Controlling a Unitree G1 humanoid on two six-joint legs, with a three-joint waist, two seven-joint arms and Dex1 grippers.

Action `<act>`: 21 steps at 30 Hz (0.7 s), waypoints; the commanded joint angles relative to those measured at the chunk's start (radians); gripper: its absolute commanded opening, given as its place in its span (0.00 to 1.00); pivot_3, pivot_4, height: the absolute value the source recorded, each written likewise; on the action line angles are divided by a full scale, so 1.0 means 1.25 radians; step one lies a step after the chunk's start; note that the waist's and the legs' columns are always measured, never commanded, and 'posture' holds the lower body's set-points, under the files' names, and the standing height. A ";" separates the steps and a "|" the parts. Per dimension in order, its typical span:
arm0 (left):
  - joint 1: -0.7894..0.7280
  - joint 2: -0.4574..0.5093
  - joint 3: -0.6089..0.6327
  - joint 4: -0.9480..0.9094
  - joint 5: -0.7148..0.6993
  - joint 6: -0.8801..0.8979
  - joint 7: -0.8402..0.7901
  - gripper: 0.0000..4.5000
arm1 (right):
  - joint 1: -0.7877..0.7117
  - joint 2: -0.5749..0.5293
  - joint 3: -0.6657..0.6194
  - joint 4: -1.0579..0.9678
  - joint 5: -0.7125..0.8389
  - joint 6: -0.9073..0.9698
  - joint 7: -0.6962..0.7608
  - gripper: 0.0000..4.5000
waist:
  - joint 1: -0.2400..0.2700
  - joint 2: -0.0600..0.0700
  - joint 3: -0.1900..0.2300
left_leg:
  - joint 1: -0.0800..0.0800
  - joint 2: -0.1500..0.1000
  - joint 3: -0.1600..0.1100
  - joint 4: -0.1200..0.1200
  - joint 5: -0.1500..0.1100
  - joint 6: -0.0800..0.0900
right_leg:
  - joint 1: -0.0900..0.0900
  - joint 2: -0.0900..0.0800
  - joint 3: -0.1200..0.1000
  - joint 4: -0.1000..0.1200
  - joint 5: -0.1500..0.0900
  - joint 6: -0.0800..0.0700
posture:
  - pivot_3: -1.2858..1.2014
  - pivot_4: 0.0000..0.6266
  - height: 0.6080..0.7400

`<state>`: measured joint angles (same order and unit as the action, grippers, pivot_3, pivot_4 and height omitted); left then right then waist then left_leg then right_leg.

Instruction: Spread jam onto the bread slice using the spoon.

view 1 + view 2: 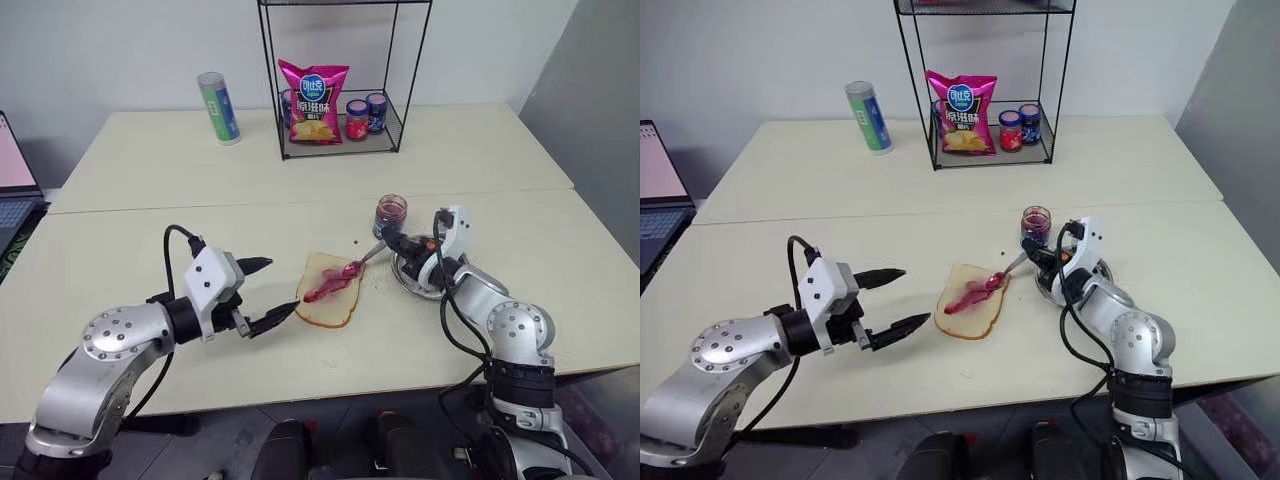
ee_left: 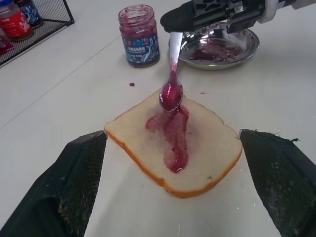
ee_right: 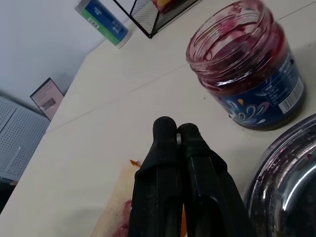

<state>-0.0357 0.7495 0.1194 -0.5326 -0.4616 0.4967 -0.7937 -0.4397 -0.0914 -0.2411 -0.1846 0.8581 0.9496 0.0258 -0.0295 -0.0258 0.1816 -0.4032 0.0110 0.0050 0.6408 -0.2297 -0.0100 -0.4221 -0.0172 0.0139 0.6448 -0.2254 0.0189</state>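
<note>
Silver spoon (image 2: 171,74): handle clamped in right gripper (image 1: 392,243), long axis slanting down-left, jam-coated bowl over bread slice (image 1: 328,290) on table (image 1: 150,170). Left gripper (image 1: 262,295) spread wide, empty.

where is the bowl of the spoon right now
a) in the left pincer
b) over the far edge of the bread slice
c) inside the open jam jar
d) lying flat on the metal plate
b: the spoon, held by the shut right pincer, has its jam-stained bowl at the far end of the bread slice, at the head of the jam streak.
</note>
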 commanded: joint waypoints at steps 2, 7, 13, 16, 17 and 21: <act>-0.044 0.004 -0.016 0.023 0.005 -0.031 -0.028 1.00 | -0.019 0.034 -0.084 -0.078 0.153 0.015 -0.055 0.01 | 0.000 0.000 0.000 | 0.000 0.000 0.000 0.000 0.000 0.000 | 0.000 0.000 0.000 0.000 0.000 0.000 | 0.52 0.24 1.00; -0.123 0.026 -0.049 0.061 -0.004 -0.021 -0.090 1.00 | -0.026 0.019 -0.144 -0.119 0.281 0.008 -0.135 0.01 | 0.000 0.000 0.000 | 0.000 0.000 0.000 0.000 0.000 0.000 | 0.000 0.001 0.000 0.000 0.000 0.000 | 0.52 0.24 1.00; -0.281 0.040 -0.152 0.145 0.026 -0.036 -0.204 1.00 | 0.031 -0.108 -0.199 -0.201 0.353 0.007 -0.188 0.01 | 0.004 0.000 0.000 | -0.001 -0.001 -0.001 0.000 0.000 0.000 | -0.001 0.004 -0.001 0.000 0.000 0.000 | 0.52 0.24 1.00; -0.400 -0.014 -0.239 0.219 0.053 -0.048 -0.252 1.00 | 0.097 -0.200 -0.257 -0.225 0.354 -0.010 -0.187 0.01 | 0.013 0.000 0.001 | -0.003 -0.002 0.000 0.001 0.000 0.000 | 0.000 0.004 -0.001 -0.001 0.000 0.001 | 0.52 0.24 1.00; -0.425 -0.031 -0.261 0.237 0.063 -0.053 -0.262 1.00 | 0.118 -0.218 -0.264 -0.223 0.344 -0.019 -0.182 0.01 | 0.013 0.000 0.000 | -0.003 -0.002 0.000 0.001 0.000 0.000 | 0.000 0.004 -0.001 -0.001 0.000 0.001 | 0.52 0.24 1.00; -0.498 -0.117 -0.340 0.316 0.112 -0.093 -0.279 1.00 | 0.187 -0.264 -0.270 -0.185 0.289 -0.057 -0.132 0.01 | 0.002 0.000 0.001 | -0.003 -0.002 0.001 0.002 0.000 0.001 | -0.001 0.004 0.002 -0.001 0.001 0.003 | 0.52 0.24 1.00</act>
<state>-0.6164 0.6434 -0.2615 -0.1734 -0.3534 0.4201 -1.1280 -0.2245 -0.3963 -0.5675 -0.4211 1.2524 0.9198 -0.1862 -0.0270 -0.0253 0.1823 -0.4074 0.0095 0.0071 0.6431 -0.2300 -0.0092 -0.4234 -0.0123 0.0169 0.6432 -0.2240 0.0230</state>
